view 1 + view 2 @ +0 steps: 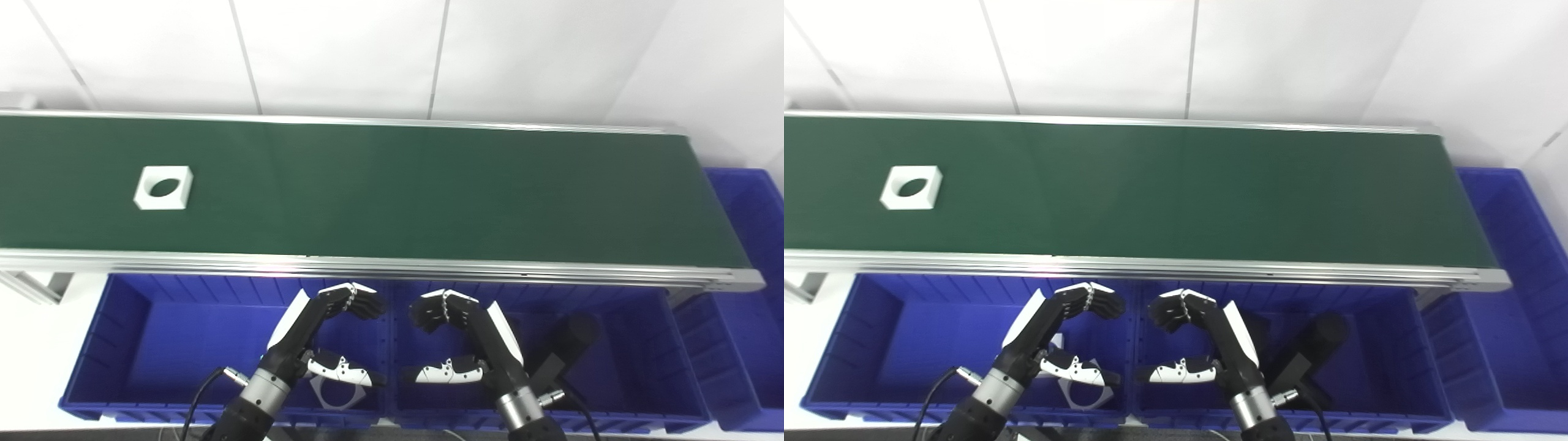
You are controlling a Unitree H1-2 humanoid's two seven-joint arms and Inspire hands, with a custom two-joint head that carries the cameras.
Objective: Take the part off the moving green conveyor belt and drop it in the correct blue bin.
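White square part (163, 187) lies far left on the belt (429, 196), nearer the left hand (334, 334); both hands (456, 337) curled, empty.

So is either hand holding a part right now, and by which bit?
Neither. The left hand and right hand hang curled over the blue bins; the white part lies untouched on the belt.

matt green belt (392, 190), brushed metal rails (367, 266), glossy blue plastic bins (153, 331).

Bright, even overhead light, sharp focus, faint glare along the conveyor's metal rail (367, 264).
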